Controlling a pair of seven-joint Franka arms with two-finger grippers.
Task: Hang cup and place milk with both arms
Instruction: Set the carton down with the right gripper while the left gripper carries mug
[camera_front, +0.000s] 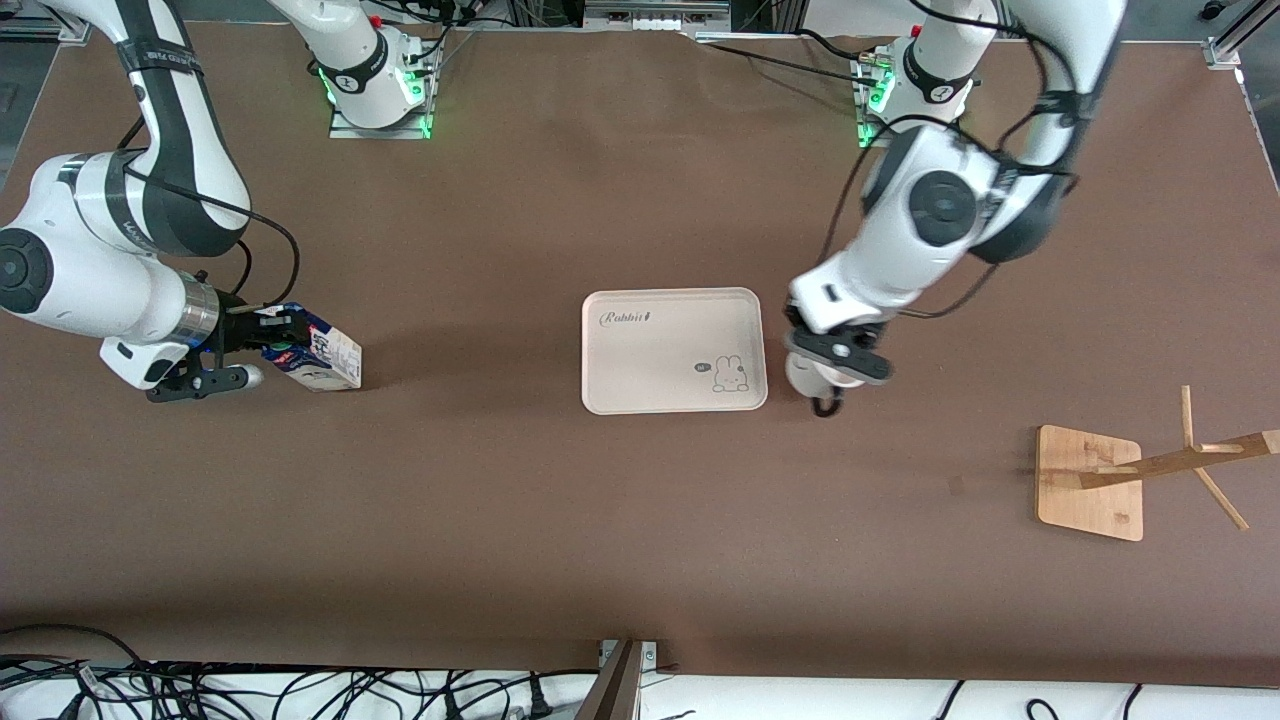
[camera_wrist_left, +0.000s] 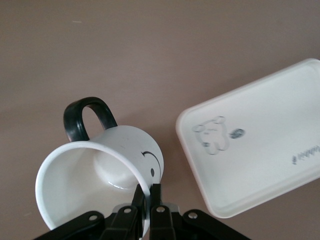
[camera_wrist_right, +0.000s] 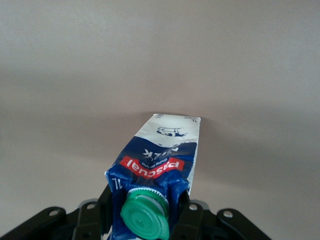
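Note:
The white cup with a black handle and a smiley face hangs tilted from my left gripper, which is shut on its rim wall. In the front view the left gripper holds the cup well above the table, beside the tray's edge at the left arm's end. My right gripper is shut on the blue top of the milk carton, which is tilted low over the table at the right arm's end. The right wrist view shows the carton and its green cap between the fingers.
A cream tray with a rabbit print lies at the table's middle; it also shows in the left wrist view. A wooden cup rack with slanted pegs stands at the left arm's end, nearer the front camera.

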